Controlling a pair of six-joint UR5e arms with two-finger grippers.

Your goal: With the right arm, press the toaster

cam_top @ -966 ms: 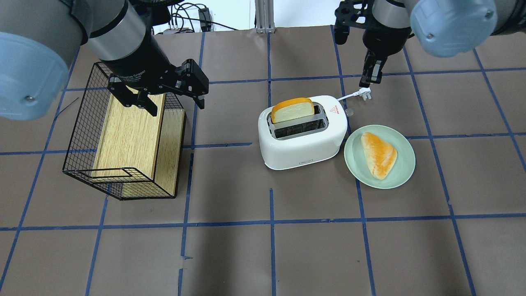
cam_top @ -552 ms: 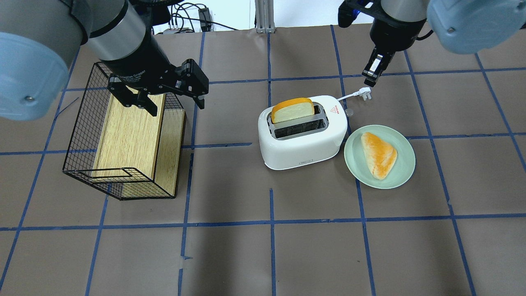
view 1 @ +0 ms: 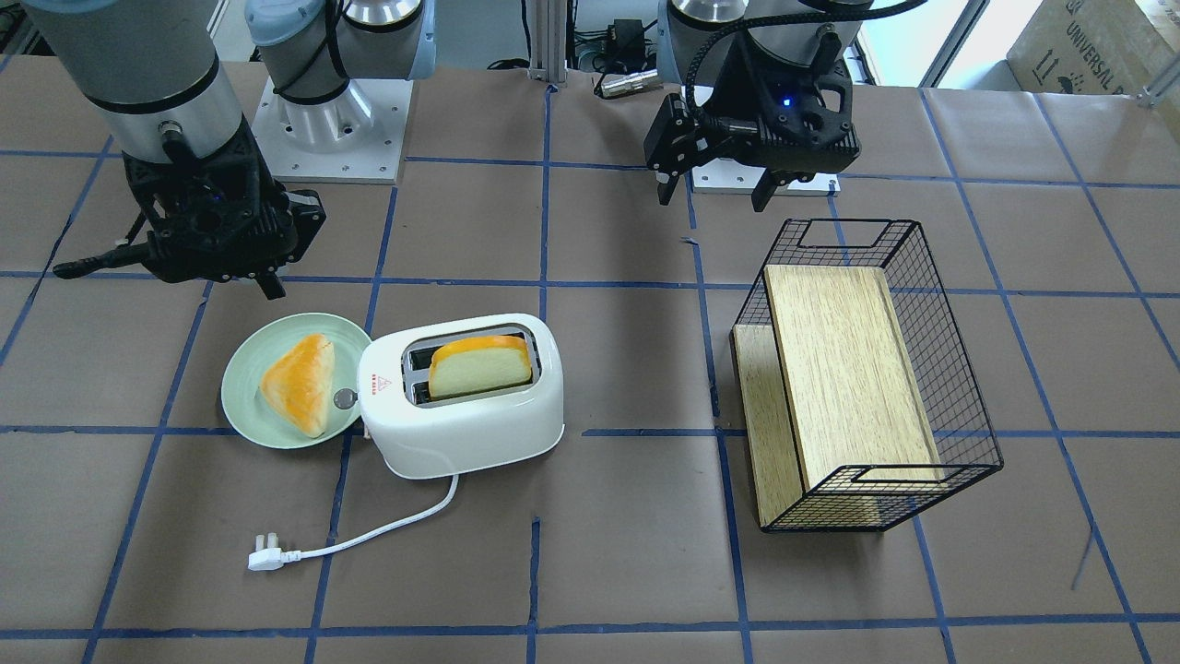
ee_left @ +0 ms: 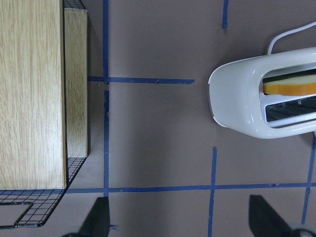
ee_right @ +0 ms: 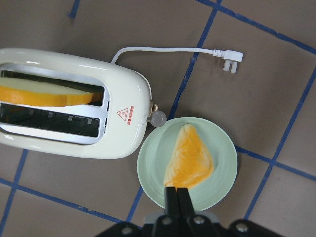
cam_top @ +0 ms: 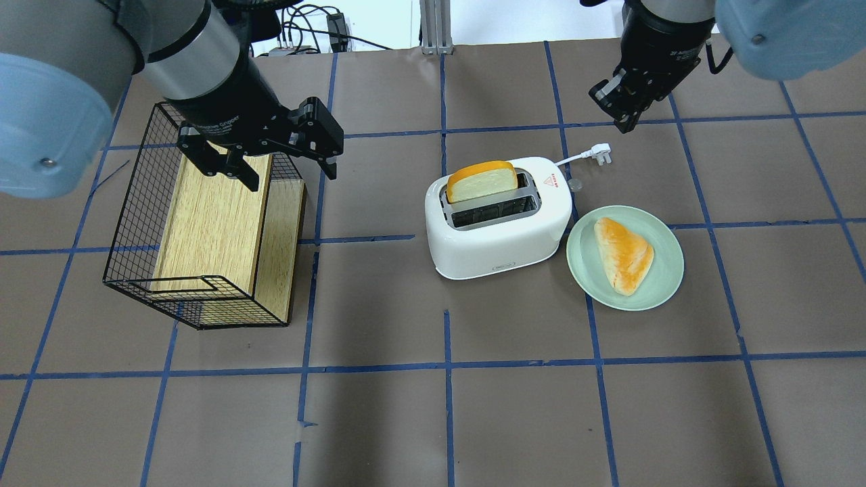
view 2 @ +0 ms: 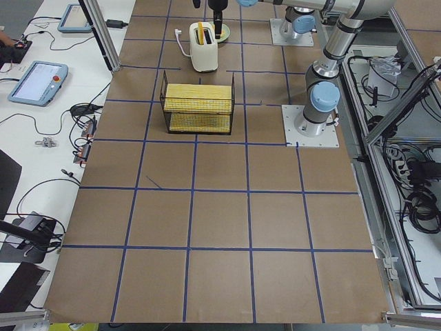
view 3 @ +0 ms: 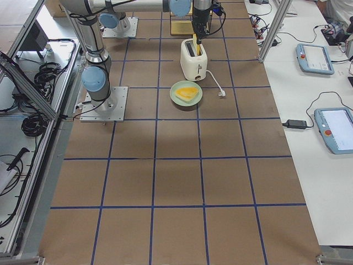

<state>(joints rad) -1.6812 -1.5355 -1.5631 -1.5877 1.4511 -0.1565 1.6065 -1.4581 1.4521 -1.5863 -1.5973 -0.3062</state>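
The white two-slot toaster (cam_top: 497, 233) stands mid-table with an orange-crusted bread slice (cam_top: 482, 181) upright in its far slot. It also shows in the front view (view 1: 461, 433) and the right wrist view (ee_right: 123, 133), with its grey knob (ee_right: 158, 118) on the end facing the plate. Its white plug (cam_top: 601, 154) lies loose on the table. My right gripper (cam_top: 619, 115) is shut and empty, raised beyond the toaster's right end and clear of it; its fingers (ee_right: 177, 197) are pressed together. My left gripper (cam_top: 291, 172) is open and empty above the basket.
A pale green plate (cam_top: 582, 264) with a triangular bun (cam_top: 624, 253) touches the toaster's right end. A black wire basket (cam_top: 135, 223) holding a wooden board (cam_top: 210, 223) lies on the left. The cord (view 1: 387, 530) runs across the paper-covered table.
My right gripper has moved up and away from the plug, towards the far right, and has turned. The left arm, toaster and plate have not moved.
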